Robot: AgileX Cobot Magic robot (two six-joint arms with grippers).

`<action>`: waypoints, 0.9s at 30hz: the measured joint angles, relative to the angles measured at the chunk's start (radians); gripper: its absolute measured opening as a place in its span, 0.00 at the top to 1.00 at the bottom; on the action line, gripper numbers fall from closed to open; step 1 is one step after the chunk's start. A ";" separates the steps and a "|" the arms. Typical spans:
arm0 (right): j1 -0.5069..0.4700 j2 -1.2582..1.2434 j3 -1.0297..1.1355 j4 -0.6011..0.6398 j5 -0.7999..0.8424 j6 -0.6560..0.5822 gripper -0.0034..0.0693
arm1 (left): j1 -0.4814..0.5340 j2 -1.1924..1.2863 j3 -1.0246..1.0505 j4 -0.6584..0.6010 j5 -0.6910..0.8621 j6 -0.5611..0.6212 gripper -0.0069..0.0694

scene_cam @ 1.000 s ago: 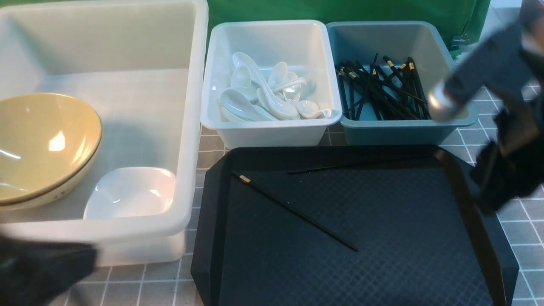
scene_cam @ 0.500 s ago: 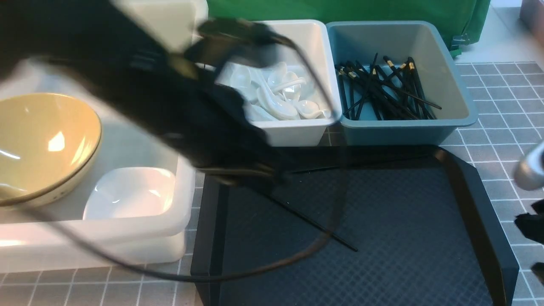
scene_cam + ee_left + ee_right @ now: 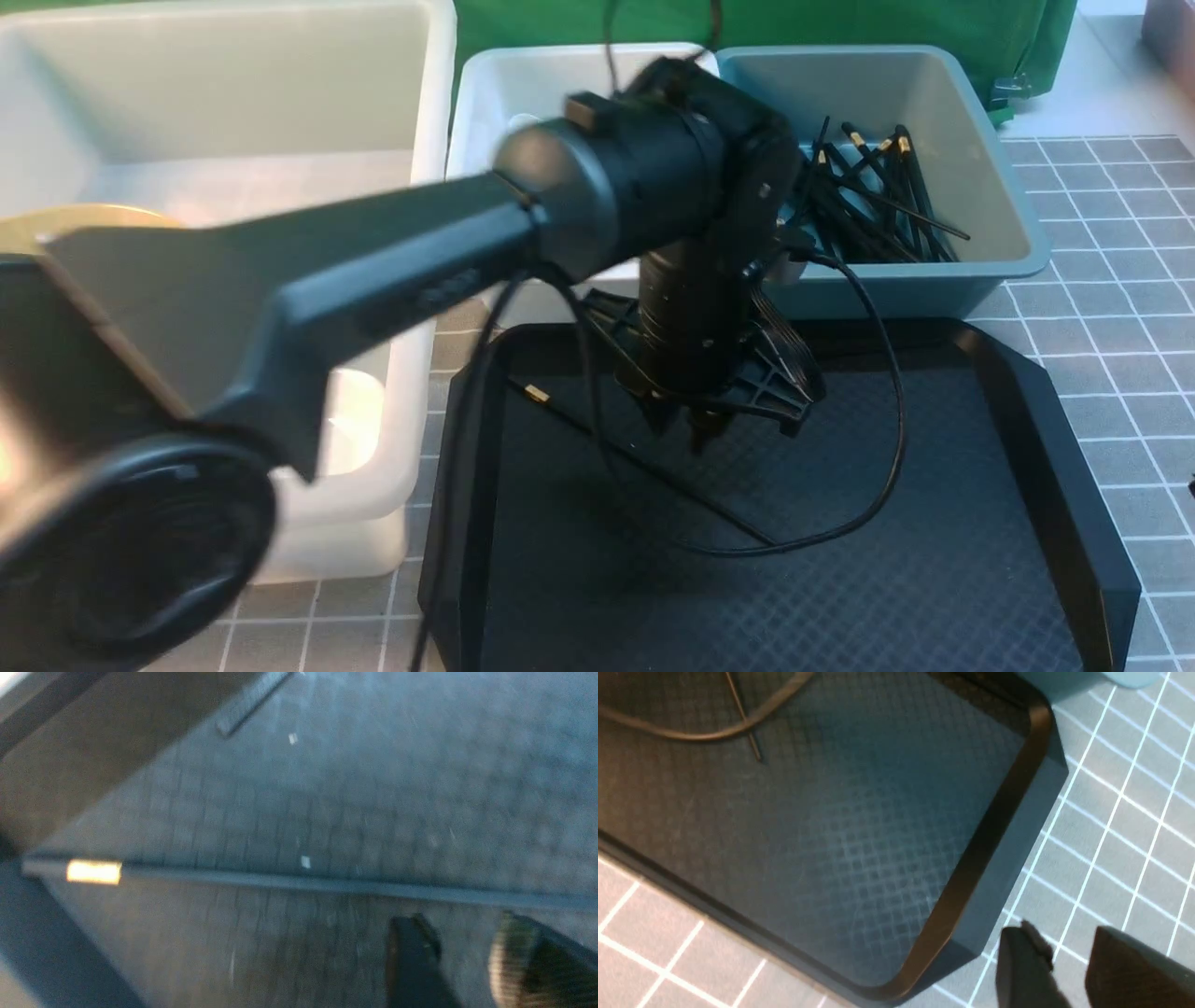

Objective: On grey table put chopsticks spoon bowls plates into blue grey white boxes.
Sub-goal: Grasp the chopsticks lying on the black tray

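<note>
Front view, centre frame: the left gripper [image 3: 705, 431] points straight down over the black tray [image 3: 934, 523]. The tray is a shallow rounded rectangle with a matt, diamond-embossed floor and a smooth raised rim. The left wrist view is blurred, but I can see the gripper's two dark fingers [image 3: 413, 956] standing apart with nothing between them.

Just off the fingertips lies one chopstick [image 3: 327, 885], a thin, straight black stick with a bright gold band [image 3: 93, 871] near one end. It lies flat on the tray floor.

The right gripper [image 3: 1069, 970] also has its fingers parted and is empty. The grey table [image 3: 1111, 812], with its grid of white lines, shows in the gap, just beside a corner of the tray.

Upper right of the front view: the blue-grey bin [image 3: 990, 187], smooth plastic, holds a loose heap of chopsticks [image 3: 868, 201].

Upper centre: the white bin [image 3: 523, 84] is mostly hidden by the left arm [image 3: 373, 271].

Upper left: the translucent tub [image 3: 233, 103]. The mustard rim of a bowl [image 3: 84, 217] shows at the left edge of the frame.
</note>
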 joint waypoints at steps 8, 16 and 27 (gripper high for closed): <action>0.000 -0.026 0.039 -0.004 -0.018 0.002 0.63 | 0.035 0.020 0.005 0.001 0.000 -0.124 0.30; 0.000 -0.027 0.039 -0.006 -0.059 0.027 0.63 | 0.088 0.049 0.057 -0.026 -0.001 -0.187 0.27; 0.000 -0.027 0.039 0.008 -0.074 0.029 0.63 | 0.191 0.064 0.057 -0.129 -0.016 -0.200 0.27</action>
